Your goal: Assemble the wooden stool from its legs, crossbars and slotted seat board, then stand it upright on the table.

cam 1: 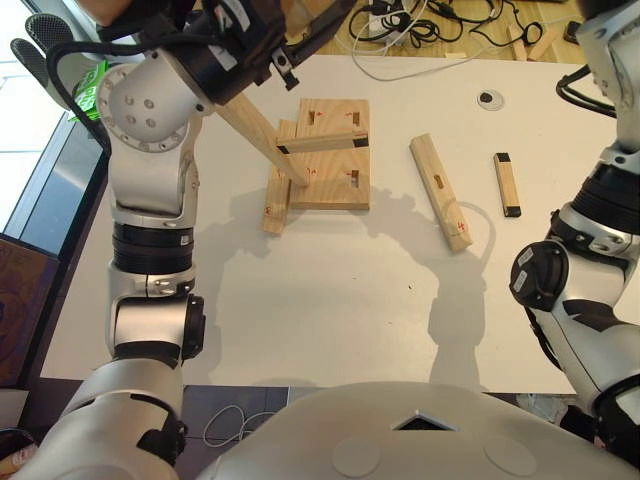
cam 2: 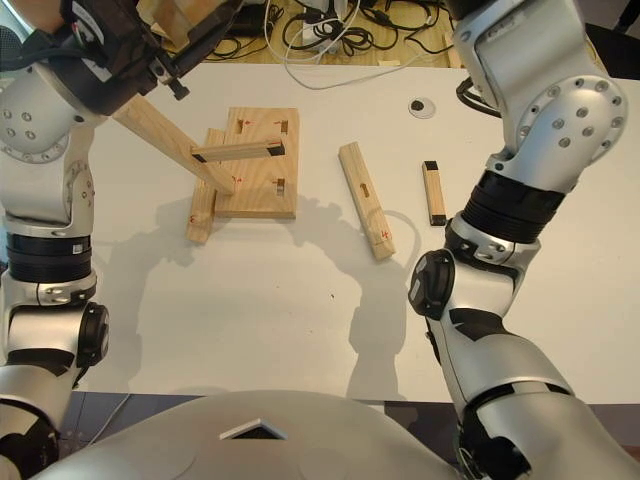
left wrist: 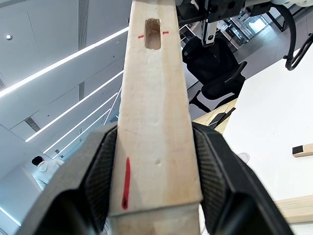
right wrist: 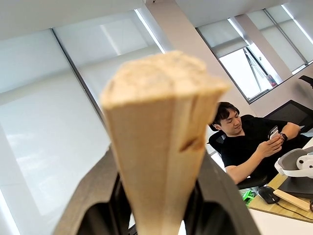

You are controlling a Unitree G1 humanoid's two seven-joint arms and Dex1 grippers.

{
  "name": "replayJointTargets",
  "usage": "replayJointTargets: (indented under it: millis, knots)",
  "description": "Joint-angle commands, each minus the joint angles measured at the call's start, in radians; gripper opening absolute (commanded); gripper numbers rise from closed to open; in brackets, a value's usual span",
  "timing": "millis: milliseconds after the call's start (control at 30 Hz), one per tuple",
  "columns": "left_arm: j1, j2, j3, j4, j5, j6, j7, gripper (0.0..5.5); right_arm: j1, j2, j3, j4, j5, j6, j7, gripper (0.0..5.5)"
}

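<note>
Okay, left gripper (left wrist: 156,171) held up a leg; another leg (cam 1: 255,130) stood tilted, lower end at the seat board (cam 1: 335,190), which lay flat near the table's (cam 1: 300,300) far edge. A crossbar (cam 1: 320,143) stuck out from it. Third leg (cam 1: 276,200) lay against the board's left edge. Loose leg (cam 1: 441,190) and short crossbar (cam 1: 508,184) lay rightward. Right gripper (right wrist: 156,205) clamped a wooden piece (right wrist: 156,122).

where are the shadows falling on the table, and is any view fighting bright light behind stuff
Left eye view: soft-edged shadows lie on the white table beside the seat board and arc past the near end of the loose leg, with no harsh glare. Left wrist view: bright ceiling strips sit behind the held leg in the left gripper. Right wrist view: large bright windows backlight the wooden piece in the right gripper.
</note>
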Motion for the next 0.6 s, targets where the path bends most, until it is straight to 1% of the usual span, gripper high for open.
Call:
replayJointTargets:
  millis: [33, 67, 200, 267, 333, 400, 433, 500, 533, 600]
  knots:
    - [-0.026, -0.005, 0.003, 0.017, 0.047, -0.018, 0.041, 2.53, 0.0, 0.008, 0.003, -0.013, 0.006, -0.031, -0.01, 1.05]
    - [-0.031, -0.006, 0.012, 0.024, 0.054, -0.02, 0.059, 2.75, 0.0, 0.012, -0.003, -0.009, -0.001, -0.049, -0.016, 1.02]
    - [-0.035, 0.006, 0.066, 0.039, 0.077, -0.023, 0.139, 3.31, -0.01, 0.016, -0.042, 0.025, -0.039, -0.149, -0.053, 1.02]
    - [-0.028, 0.015, 0.089, 0.033, 0.09, -0.025, 0.17, 3.5, -0.01, 0.009, -0.05, 0.041, -0.062, -0.187, -0.067, 1.02]
    - [-0.041, 0.025, 0.16, 0.058, 0.127, -0.028, 0.274, 3.82, 0.0, -0.012, -0.045, 0.063, -0.117, -0.216, -0.072, 1.02]
    - [-0.072, 0.043, 0.268, 0.128, 0.144, 0.029, 0.415, 4.01, 0.034, -0.041, -0.007, 0.071, -0.202, -0.225, -0.055, 1.02]
    - [-0.08, 0.054, 0.317, 0.183, 0.137, 0.081, 0.467, 4.26, 0.058, -0.055, 0.021, 0.069, -0.25, -0.223, -0.044, 1.02]
    - [-0.059, 0.065, 0.407, 0.332, 0.096, 0.192, 0.542, 4.3, 0.124, -0.084, 0.091, 0.067, -0.37, -0.235, -0.031, 1.02]
    - [-0.045, 0.063, 0.428, 0.388, 0.077, 0.241, 0.552, 4.3, 0.149, -0.093, 0.115, 0.07, -0.418, -0.241, -0.028, 1.02]
    - [0.0, 0.041, 0.412, 0.475, 0.073, 0.295, 0.54, 4.3, 0.194, -0.107, 0.158, 0.061, -0.487, -0.24, -0.01, 1.01]
